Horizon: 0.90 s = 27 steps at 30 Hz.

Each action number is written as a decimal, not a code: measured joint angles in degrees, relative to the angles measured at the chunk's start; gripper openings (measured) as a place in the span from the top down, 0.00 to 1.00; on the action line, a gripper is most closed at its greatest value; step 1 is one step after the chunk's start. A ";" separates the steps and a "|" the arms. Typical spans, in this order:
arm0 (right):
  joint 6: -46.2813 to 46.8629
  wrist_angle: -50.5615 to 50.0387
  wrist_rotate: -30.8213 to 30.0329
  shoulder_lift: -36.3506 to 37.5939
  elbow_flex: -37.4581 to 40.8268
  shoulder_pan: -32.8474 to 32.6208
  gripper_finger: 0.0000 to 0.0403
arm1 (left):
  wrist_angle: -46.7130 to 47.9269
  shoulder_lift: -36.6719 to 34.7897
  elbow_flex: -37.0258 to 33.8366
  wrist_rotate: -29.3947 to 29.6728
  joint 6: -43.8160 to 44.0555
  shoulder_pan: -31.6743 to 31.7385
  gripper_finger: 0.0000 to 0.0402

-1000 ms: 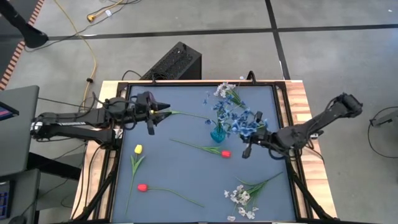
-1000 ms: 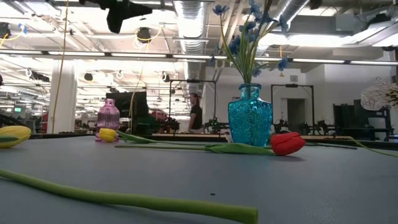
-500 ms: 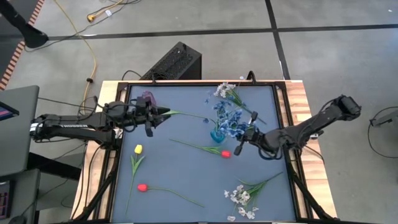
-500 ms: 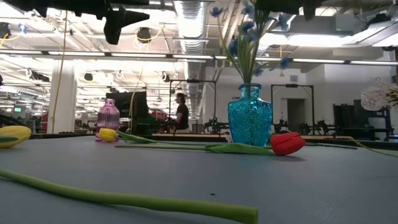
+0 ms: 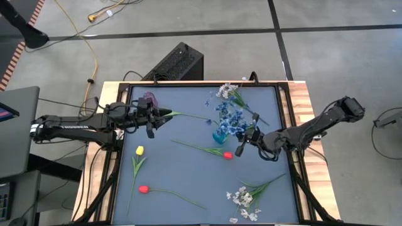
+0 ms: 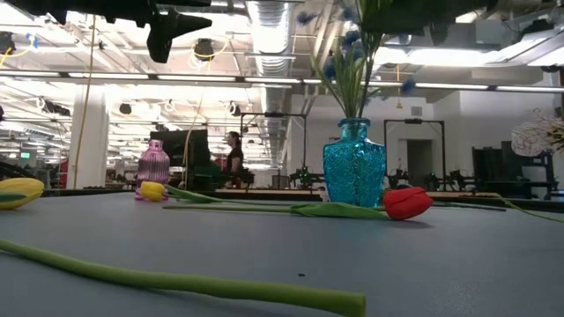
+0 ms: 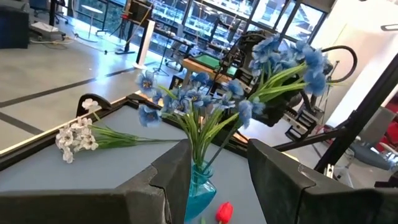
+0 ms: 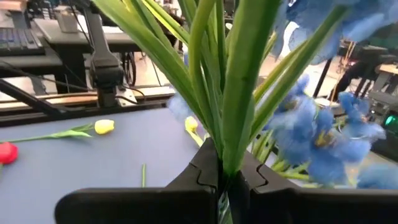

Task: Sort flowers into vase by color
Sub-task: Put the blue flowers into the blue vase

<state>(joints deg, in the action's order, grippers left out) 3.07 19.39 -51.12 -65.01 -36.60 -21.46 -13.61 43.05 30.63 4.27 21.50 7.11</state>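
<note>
From above I'm holding the right gripper (image 5: 255, 133) clamped on the blue sprig (image 5: 233, 122) over the teal vase (image 5: 220, 135), while the right wrist view is showing stems pinched tight, risking tipping it; the left gripper (image 5: 164, 113) is hovering half-open, empty.

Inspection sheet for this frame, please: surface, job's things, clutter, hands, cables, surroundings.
Surface: dark blue mat in a black frame.
Job's things: blue sprigs in the teal vase; pink vase; two red tulips, two yellow buds and two white bunches lying loose.
Clutter: nothing seen.
Hands: right hand shut on blue sprig stems above the teal vase; left hand by the pink vase, open, empty.
Cables: yellow cable on the floor.
Surroundings: a person far behind.
</note>
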 joint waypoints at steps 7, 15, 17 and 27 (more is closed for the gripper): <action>5.19 -4.49 0.12 0.00 0.00 2.25 0.92 | 0.04 0.02 0.00 0.00 -0.02 0.00 0.64; 6.46 -2.01 2.60 -3.25 0.00 4.81 0.92 | 1.07 0.00 0.00 0.06 -2.21 0.00 0.64; 6.54 -0.08 3.22 -5.46 0.00 5.25 0.92 | 1.70 0.04 0.00 0.50 -2.25 0.02 0.64; 7.47 3.68 3.18 -11.90 0.00 5.52 0.92 | 2.69 0.04 0.02 0.50 -2.14 0.02 0.64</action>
<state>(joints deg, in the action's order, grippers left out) 10.54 23.07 -47.94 -76.91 -36.60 -15.94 -10.92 43.09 30.65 4.78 19.35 7.14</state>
